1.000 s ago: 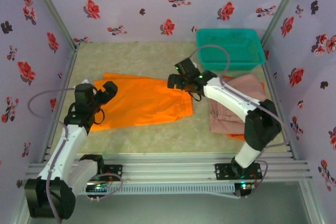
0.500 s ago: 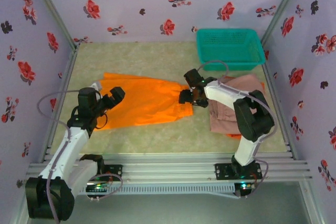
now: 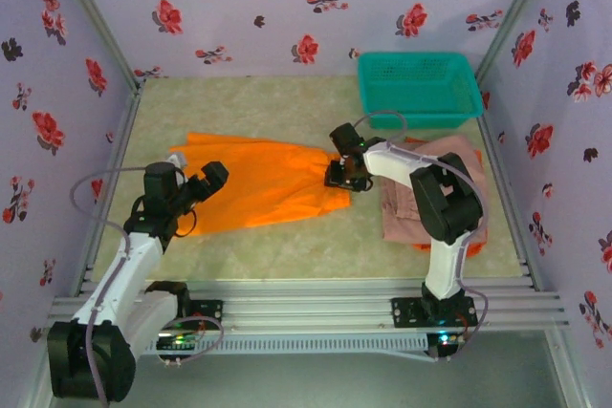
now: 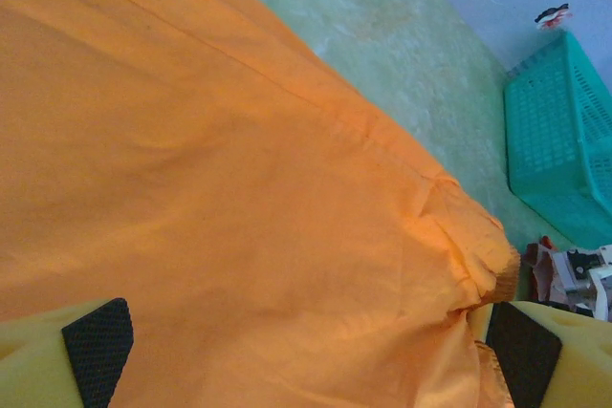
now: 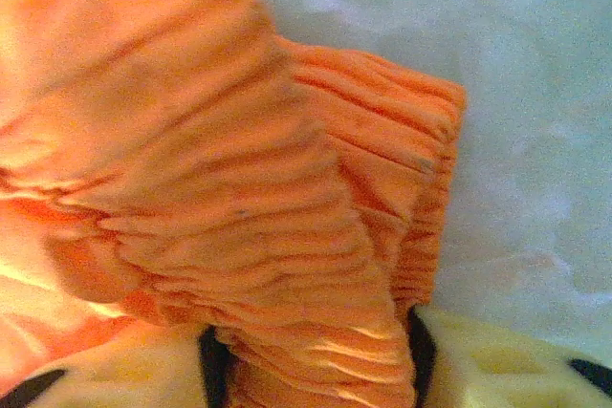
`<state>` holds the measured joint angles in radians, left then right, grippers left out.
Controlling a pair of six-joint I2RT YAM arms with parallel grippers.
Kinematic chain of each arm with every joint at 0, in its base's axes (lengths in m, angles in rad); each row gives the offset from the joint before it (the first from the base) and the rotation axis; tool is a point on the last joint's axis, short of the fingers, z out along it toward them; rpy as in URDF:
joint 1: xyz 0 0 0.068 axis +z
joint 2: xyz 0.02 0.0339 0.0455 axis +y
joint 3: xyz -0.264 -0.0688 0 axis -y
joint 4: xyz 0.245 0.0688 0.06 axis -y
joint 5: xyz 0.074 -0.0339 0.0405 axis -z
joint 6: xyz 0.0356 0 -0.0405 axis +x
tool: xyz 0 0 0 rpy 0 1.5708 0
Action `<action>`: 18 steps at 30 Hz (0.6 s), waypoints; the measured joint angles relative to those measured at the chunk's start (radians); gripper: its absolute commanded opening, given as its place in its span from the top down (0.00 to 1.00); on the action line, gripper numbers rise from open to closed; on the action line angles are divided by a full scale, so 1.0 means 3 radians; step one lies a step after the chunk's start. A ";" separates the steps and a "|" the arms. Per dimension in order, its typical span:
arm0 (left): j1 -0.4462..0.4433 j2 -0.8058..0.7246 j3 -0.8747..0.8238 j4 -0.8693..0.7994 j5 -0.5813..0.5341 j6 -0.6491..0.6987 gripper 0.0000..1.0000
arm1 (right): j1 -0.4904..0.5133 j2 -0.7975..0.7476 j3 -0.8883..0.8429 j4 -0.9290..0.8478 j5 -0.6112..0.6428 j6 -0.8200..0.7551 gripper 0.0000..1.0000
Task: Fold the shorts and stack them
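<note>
Orange cloth shorts (image 3: 258,183) lie flat, gathered waistband (image 5: 316,236) pinched by right gripper (image 3: 344,177); left gripper (image 3: 204,186) spread wide above them; teal plastic mesh basket (image 3: 421,118) apart.

Spread shorts (image 3: 258,179) at centre-left, folded shorts (image 3: 397,222) to their right, basket (image 3: 419,88) behind those.

On the desk (image 3: 249,107) lie orange shorts (image 3: 258,183) spread mid-surface, pink shorts (image 3: 397,219) at the right, a teal basket (image 3: 421,114) behind them.
</note>
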<state>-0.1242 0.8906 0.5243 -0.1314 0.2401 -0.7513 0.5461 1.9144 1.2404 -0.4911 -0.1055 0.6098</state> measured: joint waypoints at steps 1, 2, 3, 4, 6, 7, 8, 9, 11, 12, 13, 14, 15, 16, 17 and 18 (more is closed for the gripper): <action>0.0000 0.0000 0.0000 0.0000 0.0000 0.0000 0.00 | 0.0000 0.0000 0.0003 0.0005 0.0001 -0.0010 0.67; 0.0004 0.0000 0.0000 -0.0001 0.0000 0.0000 0.01 | 0.0000 0.0000 0.0003 0.0011 0.0001 -0.0015 0.73; 0.0011 0.0000 0.0000 -0.0001 0.0000 0.0000 0.00 | 0.0000 0.0000 0.0005 0.0011 0.0005 -0.0039 0.77; 0.0020 0.0000 0.0000 -0.0003 0.0000 0.0003 0.00 | 0.0000 0.0000 0.0011 0.0009 0.0015 -0.0057 0.82; 0.0046 -0.0001 0.0008 -0.0011 0.0003 0.0014 0.01 | 0.0006 0.0000 0.0045 -0.0028 0.0060 -0.0122 0.91; 0.0057 -0.0001 0.0015 -0.0014 0.0003 0.0022 0.01 | 0.0006 0.0000 0.0072 -0.0069 0.0098 -0.0153 0.95; 0.0069 -0.0001 0.0028 -0.0014 0.0006 0.0024 0.01 | 0.0013 0.0000 0.0111 -0.0130 0.0145 -0.0188 1.00; 0.0078 -0.0001 0.0041 -0.0014 0.0019 0.0025 0.01 | 0.0018 0.0000 0.0150 -0.0192 0.0195 -0.0224 1.00; 0.0085 -0.0001 0.0074 -0.0008 0.0061 0.0034 0.00 | 0.0043 0.0000 0.0289 -0.0401 0.0346 -0.0291 1.00; 0.0085 -0.0001 0.0079 0.0010 0.0086 0.0037 0.01 | 0.0051 -0.0001 0.0355 -0.0491 0.0417 -0.0322 1.00; 0.0085 -0.0001 0.0079 0.0024 0.0106 0.0038 0.01 | 0.0058 -0.0008 0.0431 -0.0595 0.0511 -0.0362 1.00; 0.0085 0.0000 0.0078 0.0027 0.0117 0.0038 0.01 | 0.0062 -0.0019 0.0488 -0.0674 0.0585 -0.0395 1.00; 0.0085 0.0000 0.0071 0.0039 0.0131 0.0038 0.01 | 0.0066 -0.0039 0.0535 -0.0745 0.0664 -0.0439 1.00; 0.0088 0.0001 0.0057 0.0065 0.0142 0.0038 0.01 | 0.0071 -0.0064 0.0579 -0.0824 0.0750 -0.0479 1.00; 0.0088 0.0004 0.0039 0.0089 0.0153 0.0037 0.01 | 0.0072 -0.0079 0.0619 -0.0898 0.0823 -0.0516 1.00; 0.0088 0.0015 0.0014 0.0113 0.0159 0.0037 0.01 | 0.0072 -0.0083 0.0682 -0.0997 0.0916 -0.0563 1.00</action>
<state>-0.0978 0.8951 0.5285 -0.0975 0.2878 -0.7403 0.5678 1.8896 1.4448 -0.7902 0.1692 0.4408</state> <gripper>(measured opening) 0.993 0.083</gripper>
